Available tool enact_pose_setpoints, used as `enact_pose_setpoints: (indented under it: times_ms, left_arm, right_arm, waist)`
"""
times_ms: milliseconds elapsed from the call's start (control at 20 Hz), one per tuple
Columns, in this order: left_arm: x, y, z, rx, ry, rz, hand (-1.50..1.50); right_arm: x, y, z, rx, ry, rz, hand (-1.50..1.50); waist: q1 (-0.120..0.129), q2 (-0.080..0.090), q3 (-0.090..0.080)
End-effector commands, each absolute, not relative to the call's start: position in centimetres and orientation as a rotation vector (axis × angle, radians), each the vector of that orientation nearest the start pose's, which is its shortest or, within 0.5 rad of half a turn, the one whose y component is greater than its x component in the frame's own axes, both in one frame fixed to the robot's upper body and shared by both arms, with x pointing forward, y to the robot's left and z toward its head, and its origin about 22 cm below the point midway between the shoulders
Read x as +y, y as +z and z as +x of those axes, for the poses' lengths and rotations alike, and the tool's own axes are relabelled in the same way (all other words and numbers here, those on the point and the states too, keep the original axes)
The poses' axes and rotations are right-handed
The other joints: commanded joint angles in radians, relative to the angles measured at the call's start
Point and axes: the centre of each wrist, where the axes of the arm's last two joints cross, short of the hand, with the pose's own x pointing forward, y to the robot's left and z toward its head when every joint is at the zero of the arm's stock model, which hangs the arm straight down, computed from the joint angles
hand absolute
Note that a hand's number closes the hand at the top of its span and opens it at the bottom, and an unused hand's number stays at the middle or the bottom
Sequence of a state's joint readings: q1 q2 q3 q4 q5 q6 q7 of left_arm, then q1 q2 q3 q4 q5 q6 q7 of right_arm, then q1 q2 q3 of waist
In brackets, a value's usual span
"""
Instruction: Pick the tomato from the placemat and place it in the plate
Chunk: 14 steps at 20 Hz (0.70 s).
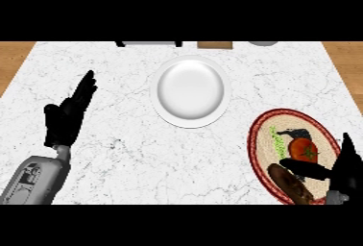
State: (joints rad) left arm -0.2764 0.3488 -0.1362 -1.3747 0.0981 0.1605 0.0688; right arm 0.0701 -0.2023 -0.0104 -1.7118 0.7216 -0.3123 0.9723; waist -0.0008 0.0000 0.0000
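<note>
Head view: right hand (339, 169) open beside tomato (304, 150) on placemat (264, 126); left hand (68, 113) open, resting; plate (190, 121) apart.

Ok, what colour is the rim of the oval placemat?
Red, around the oval woven placemat, in the head view.

Red tomato (305, 150), white plate (191, 91), red-rimmed placemat (264, 126) w/ possibly bird print, grey-veined marble counter (127, 149).
</note>
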Motion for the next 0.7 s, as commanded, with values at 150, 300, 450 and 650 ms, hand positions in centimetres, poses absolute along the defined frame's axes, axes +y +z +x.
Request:
enact_pose_setpoints:
  times_ms: [150, 300, 450, 650]
  left_arm:
    - [26.2, 3.7, 30.7, -1.543, -0.222, 0.201, 0.0]
    - [26.4, 5.4, 30.7, -1.566, -0.21, 0.203, 0.0]
    - [26.6, 4.5, 29.0, -1.554, -0.214, 0.211, 0.0]
    - [25.1, 4.8, 30.3, -1.551, -0.213, 0.215, 0.0]
  right_arm:
    - [-29.6, 0.8, 24.2, -0.704, -0.029, -0.96, -1.5]
    - [-28.7, -1.3, 24.3, -0.717, -0.029, -0.947, -1.5]
    - [-28.5, -2.0, 23.8, -0.675, -0.015, -0.951, -1.5]
    - [-30.4, -3.1, 24.4, -0.731, -0.029, -1.05, 1.5]
  waist:
    - [0.0, 0.0, 0.0]
    - [0.001, 0.0, 0.0]
    - [0.002, 0.0, 0.0]
    - [0.001, 0.0, 0.0]
